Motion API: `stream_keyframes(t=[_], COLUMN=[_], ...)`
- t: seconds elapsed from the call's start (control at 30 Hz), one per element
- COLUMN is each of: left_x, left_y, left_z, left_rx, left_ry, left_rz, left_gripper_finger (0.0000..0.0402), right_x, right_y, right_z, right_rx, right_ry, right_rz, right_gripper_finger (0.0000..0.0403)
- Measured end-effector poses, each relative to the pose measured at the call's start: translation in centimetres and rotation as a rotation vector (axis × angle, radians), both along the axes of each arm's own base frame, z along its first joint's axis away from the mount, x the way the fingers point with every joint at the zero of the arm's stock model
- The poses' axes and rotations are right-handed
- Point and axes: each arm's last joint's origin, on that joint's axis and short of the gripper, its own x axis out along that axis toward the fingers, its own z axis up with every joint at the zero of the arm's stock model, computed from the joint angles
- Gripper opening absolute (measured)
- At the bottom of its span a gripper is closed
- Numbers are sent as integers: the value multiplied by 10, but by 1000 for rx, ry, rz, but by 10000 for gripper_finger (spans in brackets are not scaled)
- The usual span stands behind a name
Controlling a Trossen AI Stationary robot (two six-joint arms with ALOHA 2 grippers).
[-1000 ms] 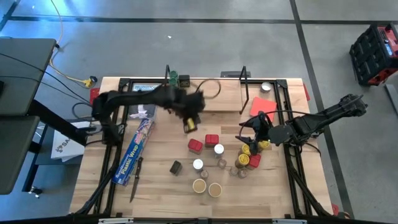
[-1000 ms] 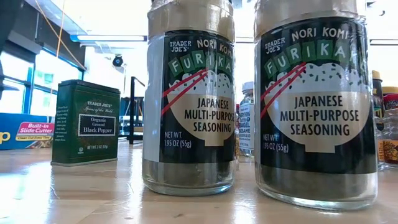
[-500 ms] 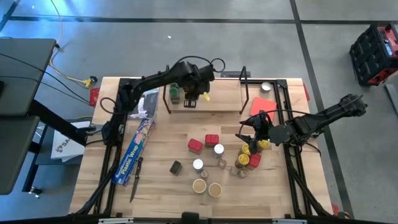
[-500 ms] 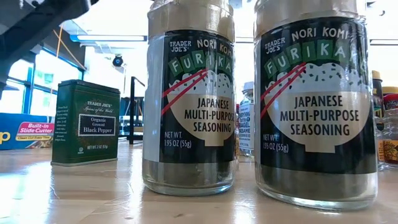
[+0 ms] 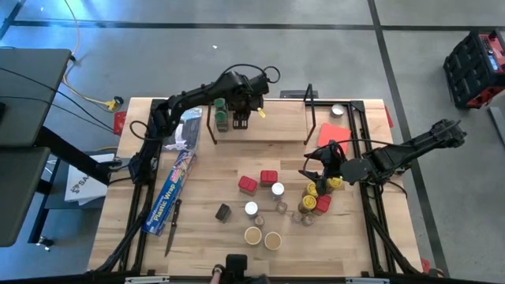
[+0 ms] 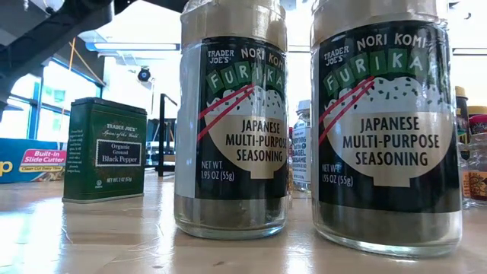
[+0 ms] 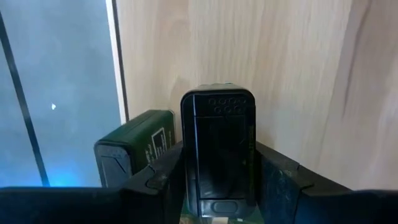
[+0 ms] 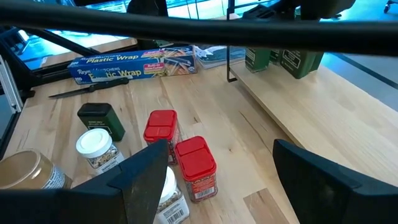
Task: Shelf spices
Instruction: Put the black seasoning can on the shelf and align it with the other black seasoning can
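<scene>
A dark green tin (image 7: 219,155) stands on the light wooden board of the shelf (image 5: 280,126), at the shelf's left end, just beside a second green tin (image 7: 134,149) already set there. In the left wrist view the left gripper (image 7: 217,186) brackets the tin, with a finger (image 7: 158,180) close on each side; whether the fingers press the tin or have just let it go cannot be told. From above, the left gripper (image 5: 241,118) hangs over that end of the shelf, its arm reaching across from the table's left edge.

The rest of the spices sit on the table (image 5: 205,237) in front of the shelf — two red square tins (image 5: 259,181), a white-lidded jar (image 5: 277,189), another white-lidded jar (image 5: 251,209), a small dark tin (image 5: 223,211), two tan-lidded jars (image 5: 263,237) nearest the front edge, and a tight cluster of yellow- and red-topped jars (image 5: 316,197) to the right.

The right gripper (image 5: 313,175) hovers just above that cluster with its fingers spread wide and nothing between them — the right wrist view shows both red tins and a white-lidded jar past them.

A long blue plastic-wrap box (image 5: 173,189) lies on the table's left part, with a knife (image 5: 173,229) beside it. A flat red card (image 5: 331,134) rests near the shelf's right end.
</scene>
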Motion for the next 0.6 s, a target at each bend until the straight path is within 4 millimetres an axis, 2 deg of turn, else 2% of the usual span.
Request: stream_keyframes(t=[0.17,0.37,0.6], left_x=[0,4,-2], left_y=[2,4,10], left_z=[-3,-17,-17], left_rx=[-10,-39,3], left_ry=[4,24,73], left_rz=[2,43,65], left_gripper_finger=[153,157,197], right_x=[0,0,-1], right_y=[0,0,0], right_z=[0,-1,-1], right_rx=[0,19,19], right_ry=[1,7,13], right_rz=[0,8,8], right_gripper_finger=[284,284,284])
